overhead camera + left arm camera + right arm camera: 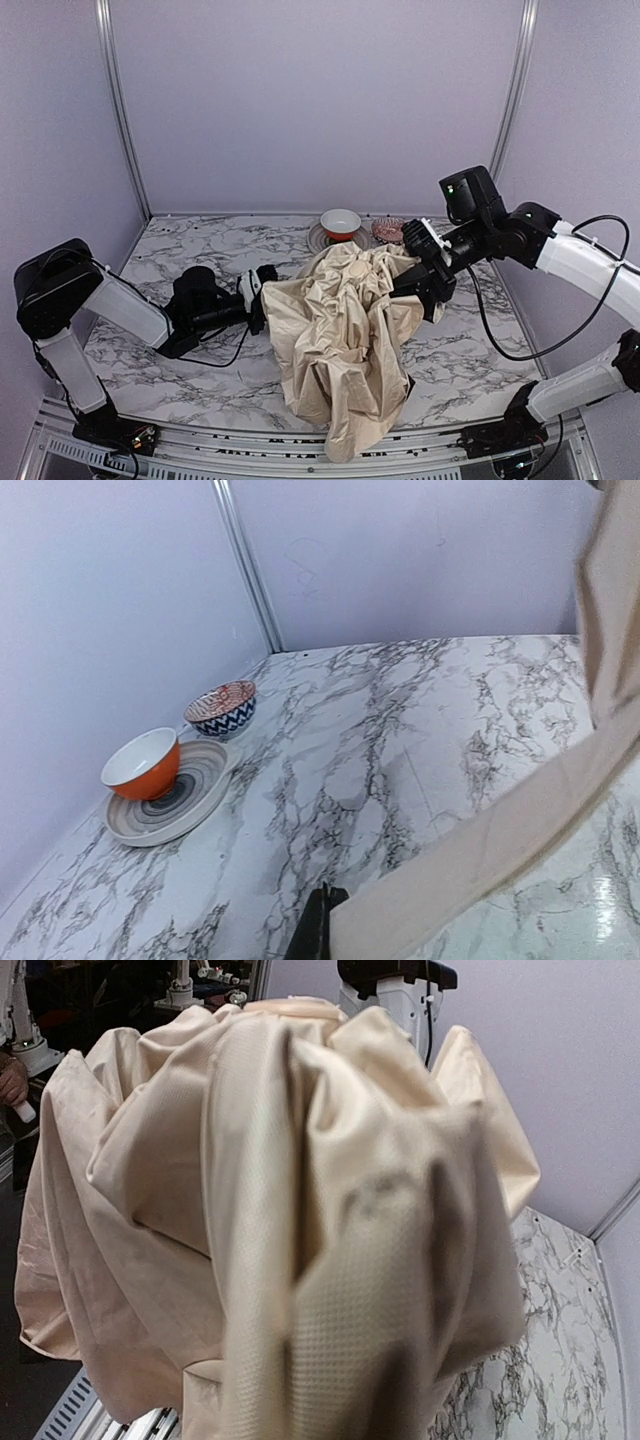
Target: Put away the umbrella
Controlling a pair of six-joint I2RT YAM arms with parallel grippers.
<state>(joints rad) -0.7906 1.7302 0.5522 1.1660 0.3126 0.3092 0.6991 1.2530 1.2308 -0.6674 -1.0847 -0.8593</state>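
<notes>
The umbrella point(345, 340) is a big bunch of wrinkled cream-beige fabric held up in the air over the middle of the marble table, hanging over the front edge. Its shaft and handle are hidden. My left gripper point(262, 296) is at the bunch's left edge. In the left wrist view its dark fingers point(316, 932) are pressed together on a taut band of the fabric point(520, 820). My right gripper point(422, 285) is pushed into the bunch's upper right side. In the right wrist view the fabric point(300, 1220) fills the frame and hides the fingers.
An orange-and-white bowl point(341, 221) sits on a grey ringed plate point(190, 802) at the back wall, with a small patterned bowl point(387, 231) beside it. Both show in the left wrist view, the orange bowl point(143, 764) and the patterned bowl point(222, 707). Metal posts stand at the back corners.
</notes>
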